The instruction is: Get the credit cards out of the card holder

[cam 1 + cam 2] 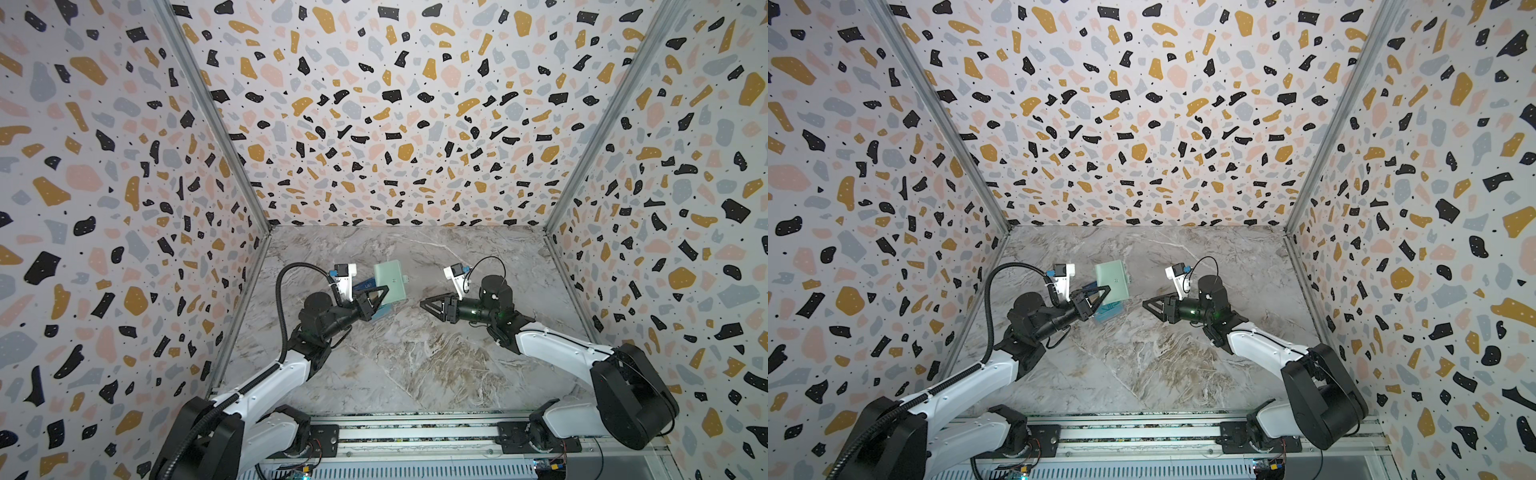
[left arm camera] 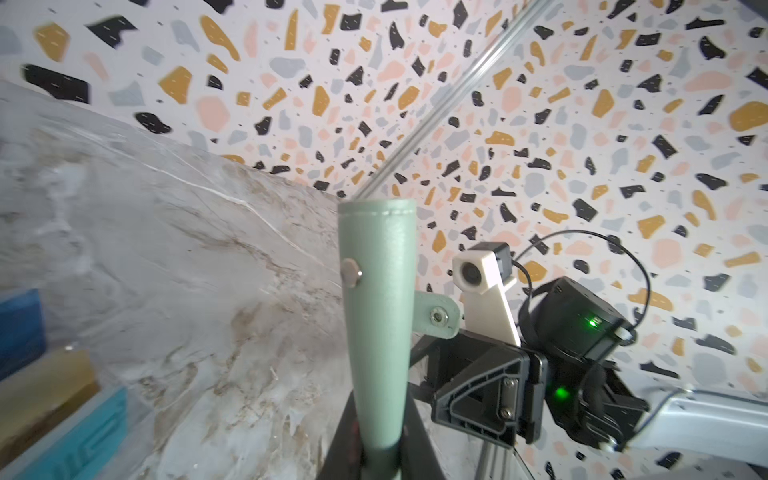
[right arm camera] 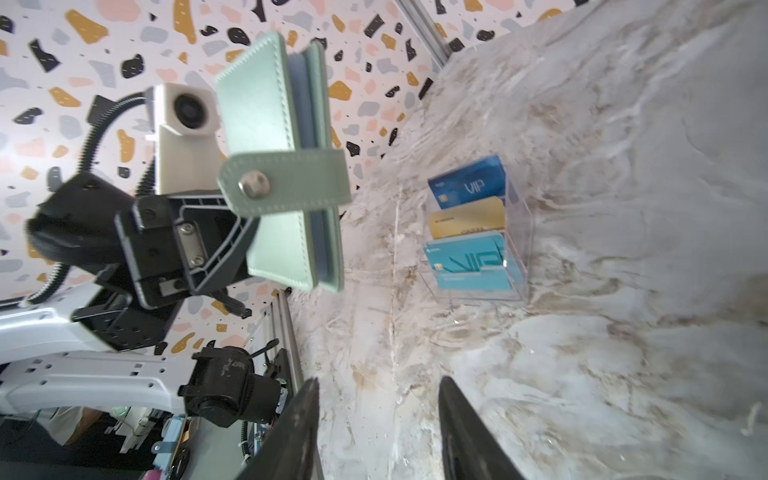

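Three terrazzo walls (image 1: 374,104) enclose the marble counter (image 1: 415,365). At frame centre the left gripper (image 1: 380,296) clamps the card holder (image 1: 390,276); the right gripper (image 1: 424,306) stands open. The credit cards (image 3: 465,220) sit in a clear stand (image 3: 521,253).

White arms (image 1: 270,382), black joints (image 1: 320,307)

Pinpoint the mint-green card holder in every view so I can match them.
Top view: card holder left of centre, mid-height.
Top view: same place, slightly further left.
Left wrist: edge-on, straight ahead, snap stud showing.
Right wrist: held before the left wrist camera, tab unsnapped.
Shared landmark: teal VIP card in the clear stand, visible everywhere.
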You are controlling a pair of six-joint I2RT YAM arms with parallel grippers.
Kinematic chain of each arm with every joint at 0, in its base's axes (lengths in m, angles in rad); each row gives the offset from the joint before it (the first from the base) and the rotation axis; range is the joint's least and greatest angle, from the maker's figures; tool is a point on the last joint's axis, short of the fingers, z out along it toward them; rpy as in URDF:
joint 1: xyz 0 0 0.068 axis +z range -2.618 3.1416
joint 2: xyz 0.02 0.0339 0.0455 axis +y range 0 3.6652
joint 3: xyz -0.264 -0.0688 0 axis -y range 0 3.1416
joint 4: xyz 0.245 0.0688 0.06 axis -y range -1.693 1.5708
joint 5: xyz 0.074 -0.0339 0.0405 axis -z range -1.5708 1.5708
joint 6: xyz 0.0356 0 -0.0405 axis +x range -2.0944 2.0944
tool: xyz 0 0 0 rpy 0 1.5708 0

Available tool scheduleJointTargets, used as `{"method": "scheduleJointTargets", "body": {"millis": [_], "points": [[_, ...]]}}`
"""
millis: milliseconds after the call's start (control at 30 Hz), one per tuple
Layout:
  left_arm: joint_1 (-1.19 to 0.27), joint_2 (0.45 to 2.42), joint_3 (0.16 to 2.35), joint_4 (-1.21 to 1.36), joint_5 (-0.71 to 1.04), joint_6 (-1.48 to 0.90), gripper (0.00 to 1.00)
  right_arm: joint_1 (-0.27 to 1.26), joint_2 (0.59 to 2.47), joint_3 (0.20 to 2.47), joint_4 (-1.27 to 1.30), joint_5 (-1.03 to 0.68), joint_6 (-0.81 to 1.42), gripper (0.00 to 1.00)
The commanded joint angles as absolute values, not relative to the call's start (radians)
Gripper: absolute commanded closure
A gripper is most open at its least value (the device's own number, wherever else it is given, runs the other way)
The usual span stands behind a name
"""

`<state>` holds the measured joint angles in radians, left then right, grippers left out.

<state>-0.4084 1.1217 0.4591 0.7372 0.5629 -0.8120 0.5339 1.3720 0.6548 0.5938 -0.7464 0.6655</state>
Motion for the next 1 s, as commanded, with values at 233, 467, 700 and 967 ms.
{"method": "scheduleJointTargets", "body": {"millis": [233,467,700,967], "points": [[-0.405,1.142,0.479,0.958,0.765,-0.926,1.00,0.534,1.404,0.699,0.826,-0.835,0.788,0.64],[-0.405,1.147,0.477,0.955,0.770,-0.926,1.00,0.535,1.405,0.699,0.879,-0.855,0.822,0.70],[-0.405,1.154,0.479,0.943,0.767,-0.919,1.00,0.538,1.420,0.692,0.935,-0.865,0.855,0.71],[-0.406,1.154,0.472,0.994,0.778,-0.959,1.00,0.550,1.452,0.696,0.965,-0.850,0.874,0.77]]}}
